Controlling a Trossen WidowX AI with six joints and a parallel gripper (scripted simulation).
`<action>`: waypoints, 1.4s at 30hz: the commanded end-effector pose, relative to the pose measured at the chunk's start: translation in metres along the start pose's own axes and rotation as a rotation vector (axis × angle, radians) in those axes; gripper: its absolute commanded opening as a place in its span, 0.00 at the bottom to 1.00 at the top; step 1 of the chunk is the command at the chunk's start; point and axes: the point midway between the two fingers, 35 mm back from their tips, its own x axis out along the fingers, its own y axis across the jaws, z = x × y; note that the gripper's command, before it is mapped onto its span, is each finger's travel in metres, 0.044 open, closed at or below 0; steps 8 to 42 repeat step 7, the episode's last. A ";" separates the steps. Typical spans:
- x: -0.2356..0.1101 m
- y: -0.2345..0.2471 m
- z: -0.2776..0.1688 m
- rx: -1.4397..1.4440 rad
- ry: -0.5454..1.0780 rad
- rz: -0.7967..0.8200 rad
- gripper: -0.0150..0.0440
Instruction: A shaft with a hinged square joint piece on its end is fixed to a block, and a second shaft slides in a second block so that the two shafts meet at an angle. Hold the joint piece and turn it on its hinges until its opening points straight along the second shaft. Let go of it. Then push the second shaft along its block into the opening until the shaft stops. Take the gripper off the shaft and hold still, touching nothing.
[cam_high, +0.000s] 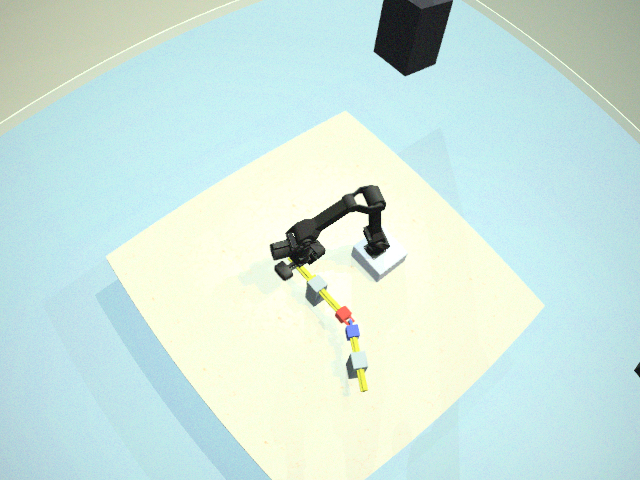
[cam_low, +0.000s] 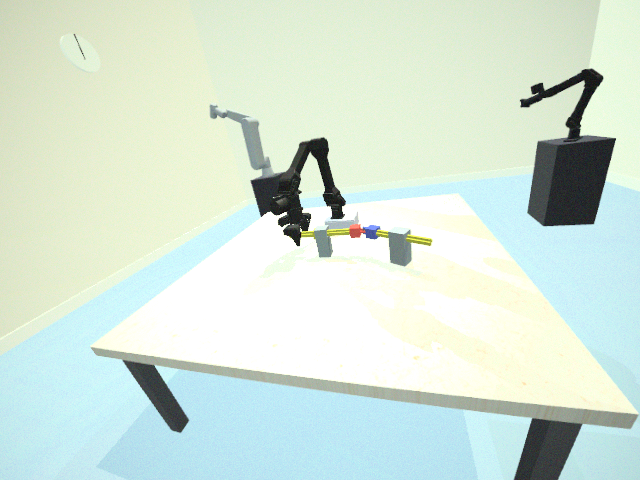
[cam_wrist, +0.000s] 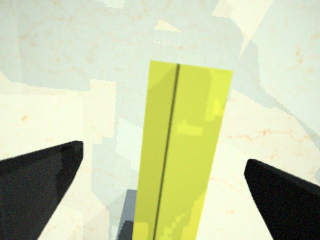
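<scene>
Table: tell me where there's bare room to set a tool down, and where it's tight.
Bare table spreads from the two grey blocks to the near edge, and past the blue piece toward the right edge. It is tight along the yellow shaft, where the open pincer straddles its end, and by the arm's base.

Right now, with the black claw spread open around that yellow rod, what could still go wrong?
Two risks, I think. The open black gripper has its fingers on either side of the long yellow shaft, so backing away crookedly could brush it and tug it back through the grey block. Also, the red square joint piece sits close to the blue piece; any nudge might upset that fit.
</scene>
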 end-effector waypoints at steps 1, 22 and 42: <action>0.000 0.000 0.000 -0.002 0.000 0.000 1.00; -0.028 0.000 0.000 -0.002 0.000 0.003 1.00; -0.028 0.000 0.000 -0.002 0.000 0.003 1.00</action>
